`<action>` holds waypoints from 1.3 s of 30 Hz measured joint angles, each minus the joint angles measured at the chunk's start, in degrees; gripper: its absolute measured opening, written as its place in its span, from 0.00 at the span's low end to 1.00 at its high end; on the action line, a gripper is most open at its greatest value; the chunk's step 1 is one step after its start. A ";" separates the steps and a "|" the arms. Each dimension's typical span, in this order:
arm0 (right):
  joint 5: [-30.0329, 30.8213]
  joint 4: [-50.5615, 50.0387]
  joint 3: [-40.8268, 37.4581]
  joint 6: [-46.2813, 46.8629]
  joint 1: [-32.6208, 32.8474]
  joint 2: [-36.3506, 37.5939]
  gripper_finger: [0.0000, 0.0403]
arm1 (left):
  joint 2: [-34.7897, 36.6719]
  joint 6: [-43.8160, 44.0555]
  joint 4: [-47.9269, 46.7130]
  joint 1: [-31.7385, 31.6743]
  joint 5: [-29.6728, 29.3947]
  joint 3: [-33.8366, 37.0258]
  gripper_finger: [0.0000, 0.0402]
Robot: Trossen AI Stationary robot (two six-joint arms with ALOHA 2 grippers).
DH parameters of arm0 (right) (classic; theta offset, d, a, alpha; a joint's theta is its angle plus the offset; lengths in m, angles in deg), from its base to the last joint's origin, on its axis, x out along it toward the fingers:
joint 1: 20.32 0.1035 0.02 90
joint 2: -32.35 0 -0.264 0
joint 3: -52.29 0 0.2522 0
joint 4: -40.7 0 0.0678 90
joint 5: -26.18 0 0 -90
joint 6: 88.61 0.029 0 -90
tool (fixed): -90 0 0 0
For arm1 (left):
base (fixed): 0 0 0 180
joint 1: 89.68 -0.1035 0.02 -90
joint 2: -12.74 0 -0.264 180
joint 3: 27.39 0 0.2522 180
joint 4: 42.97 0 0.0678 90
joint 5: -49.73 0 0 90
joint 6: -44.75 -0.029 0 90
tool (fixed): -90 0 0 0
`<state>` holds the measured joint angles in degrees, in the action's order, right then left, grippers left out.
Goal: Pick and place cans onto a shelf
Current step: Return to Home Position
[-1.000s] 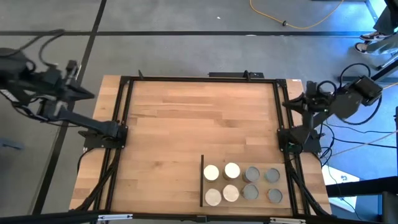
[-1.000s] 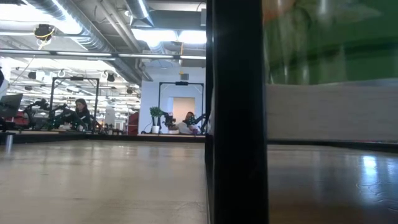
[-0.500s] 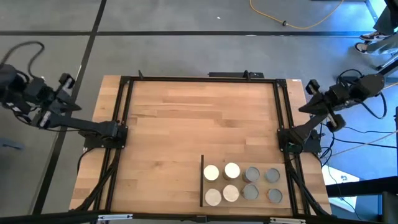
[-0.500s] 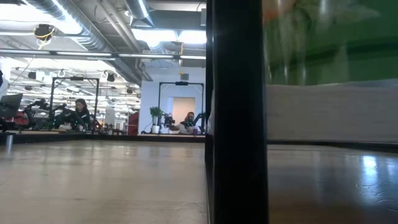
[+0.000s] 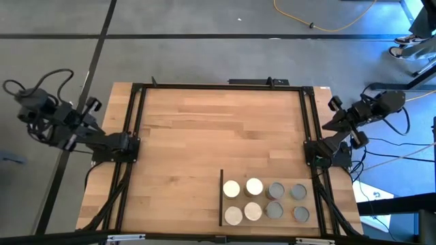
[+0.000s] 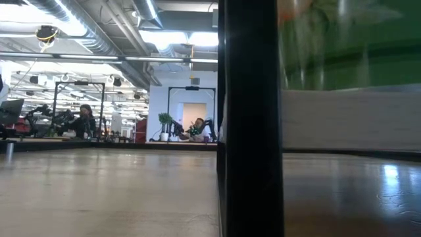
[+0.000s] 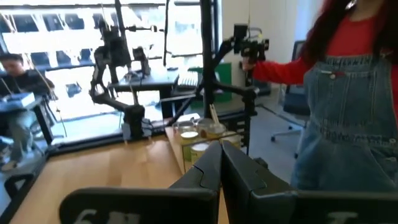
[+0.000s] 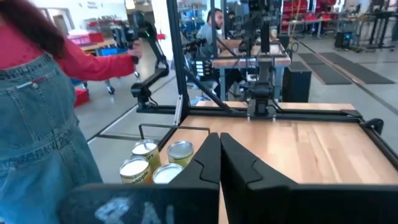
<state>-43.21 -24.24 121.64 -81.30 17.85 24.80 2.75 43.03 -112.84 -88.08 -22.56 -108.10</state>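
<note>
Several small round cans (image 5: 264, 201) stand upright in two rows on the shelf (image 5: 242, 175), a flat wood panel at the table's near right with a black strip (image 5: 222, 197) on its left edge. The left cans have cream tops, the right ones grey. They also show in the left wrist view (image 7: 198, 134) and the right wrist view (image 8: 152, 162). My left gripper (image 5: 90, 104) is shut and empty beyond the table's left edge. My right gripper (image 5: 332, 103) is shut and empty beyond the right edge.
Black frame rails (image 5: 218, 86) run around the table. In the low view the black strip (image 6: 250, 118) stands close up with a blurred green can (image 6: 348, 46) beside it. A person in a red top and denim overalls (image 7: 348, 93) stands by the table's near side.
Both arms are still raised beside the table. The left gripper has swung toward the near edge and the table. The right gripper has gone out to the right and come back by the far right corner. The cans have stayed put.
</note>
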 joint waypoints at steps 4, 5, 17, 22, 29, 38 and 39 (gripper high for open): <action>-0.32 1.37 -3.38 0.05 -0.02 3.93 0.00 | 5.18 0.10 3.87 -0.02 -0.03 4.67 0.00; -0.33 1.36 -4.19 0.19 0.00 4.83 0.00 | 6.32 0.13 4.50 0.00 -0.17 5.64 0.00; -1.26 2.65 -8.59 -0.33 0.01 7.23 0.00 | 9.56 1.22 4.86 -0.02 -2.23 11.84 0.00; -1.25 5.49 -10.52 -2.08 0.01 7.24 0.00 | 9.60 0.68 7.57 -0.02 -3.57 14.98 0.00; -0.78 13.42 -16.58 -3.67 0.01 7.23 0.00 | 9.62 -2.55 18.32 -0.02 -3.40 24.57 0.00; -0.80 27.13 -26.97 -4.81 0.00 7.23 0.00 | 9.64 -4.49 31.93 -0.02 -3.59 37.92 0.00; -0.79 28.71 -28.19 -4.81 0.02 7.23 0.00 | 9.63 -4.55 33.39 -0.02 -3.46 39.18 0.00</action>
<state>-44.00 4.47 93.45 -86.10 17.87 32.03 12.38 38.48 -79.45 -88.10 -26.02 -68.92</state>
